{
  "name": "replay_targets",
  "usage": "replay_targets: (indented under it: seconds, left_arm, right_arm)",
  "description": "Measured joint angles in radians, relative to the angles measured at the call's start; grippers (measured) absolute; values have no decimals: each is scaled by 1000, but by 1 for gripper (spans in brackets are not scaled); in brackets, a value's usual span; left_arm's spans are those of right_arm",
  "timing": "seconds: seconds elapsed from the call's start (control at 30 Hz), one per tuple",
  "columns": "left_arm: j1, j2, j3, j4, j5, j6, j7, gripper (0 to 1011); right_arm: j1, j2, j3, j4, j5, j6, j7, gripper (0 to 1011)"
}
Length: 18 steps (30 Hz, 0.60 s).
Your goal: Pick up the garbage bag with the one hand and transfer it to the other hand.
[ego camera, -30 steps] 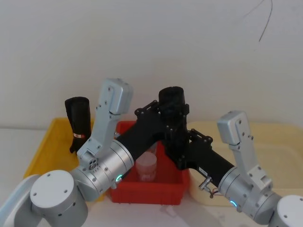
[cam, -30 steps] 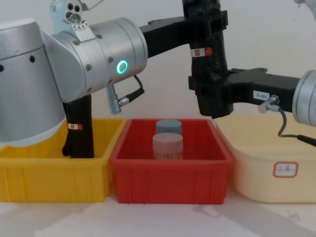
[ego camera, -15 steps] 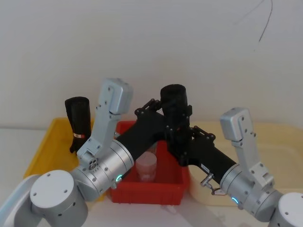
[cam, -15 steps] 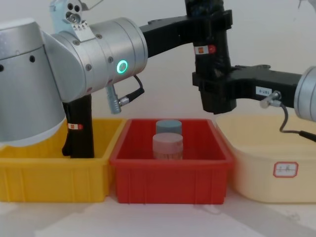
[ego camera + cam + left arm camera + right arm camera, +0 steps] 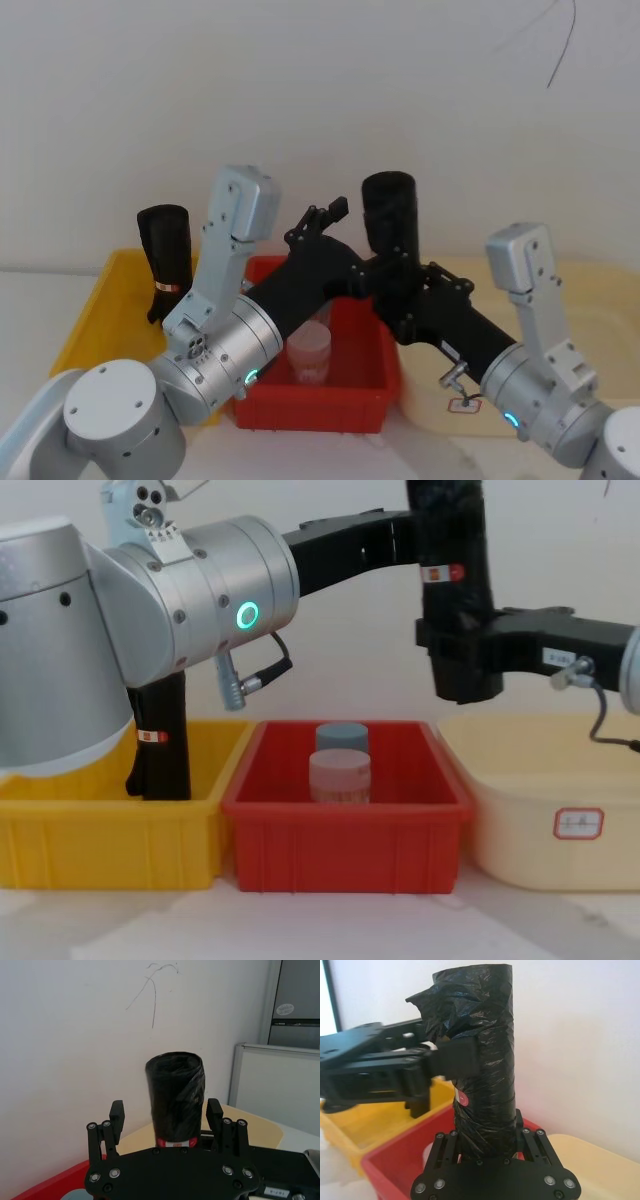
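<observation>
Red bin point(image 5: 345, 830) low centre in the chest view, ignore that. Got the right gripper point(image 5: 487, 1135) clamped round the foot of the garbage bag point(image 5: 390, 215), upper centre of the head view, roll upright. Left gripper point(image 5: 166, 1107) spread open either side, barely any gap on one. Back it straight out, no sideways swipe, and watch the little label point(image 5: 443, 573).
</observation>
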Motion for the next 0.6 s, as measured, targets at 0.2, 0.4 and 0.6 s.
replay_targets:
  seconds: [0.2,0.4,0.6]
  left_arm:
    - [0,0,0,0,0,0,0,1001]
    - [0,0,0,0,0,0,0,1001]
    - [0,0,0,0,0,0,0,1001]
  right_arm:
    - [-9,4,31,0,1,7,-24,510]
    - [-14,7,67,13,-1,14,-56,509]
    - [-12,6,104,37,-12,21,-97,509]
